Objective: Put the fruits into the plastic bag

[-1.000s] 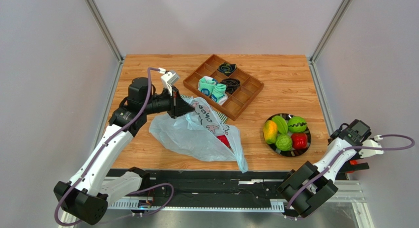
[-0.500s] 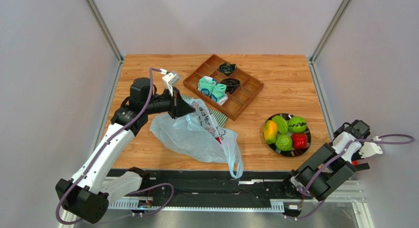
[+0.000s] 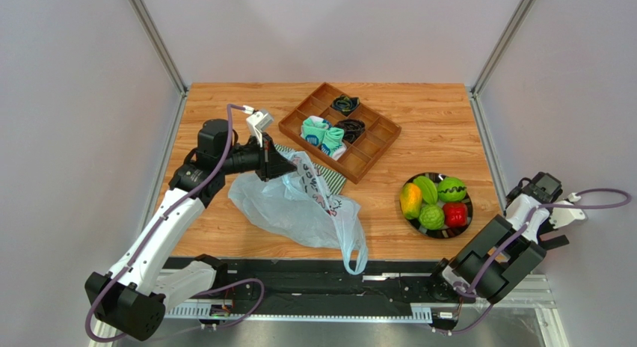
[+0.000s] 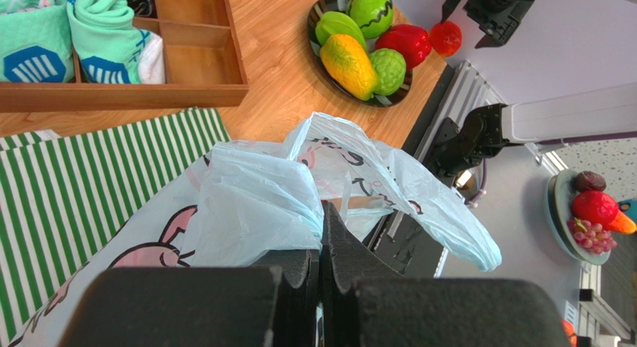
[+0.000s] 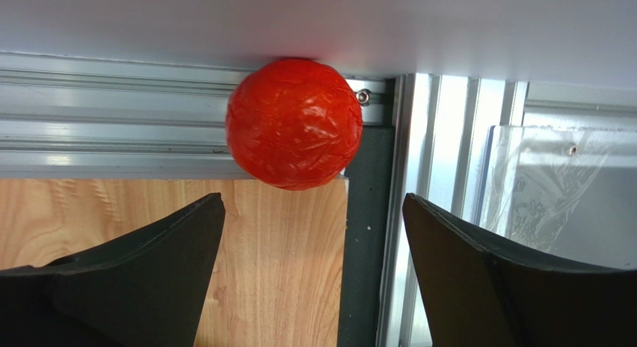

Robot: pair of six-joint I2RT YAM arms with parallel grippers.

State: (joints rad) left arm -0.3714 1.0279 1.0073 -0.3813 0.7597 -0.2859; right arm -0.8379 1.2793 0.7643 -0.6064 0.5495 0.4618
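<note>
Table edge (image 5: pixel 299 272): red fruit (image 5: pixel 293 123) ahead of wide-open right tool (image 5: pixel 312 212); left tool (image 4: pixel 320 221) clamps plastic bag (image 4: pixel 254 205).

Left claw (image 4: pixel 320 235) clamped tight; right claw (image 5: pixel 310 216) spread wide.

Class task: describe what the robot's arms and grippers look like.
The left arm and right arm have white shells, black joints and bases, each with a purple cable. The left gripper and right gripper carry black wedge-shaped fingers.
</note>
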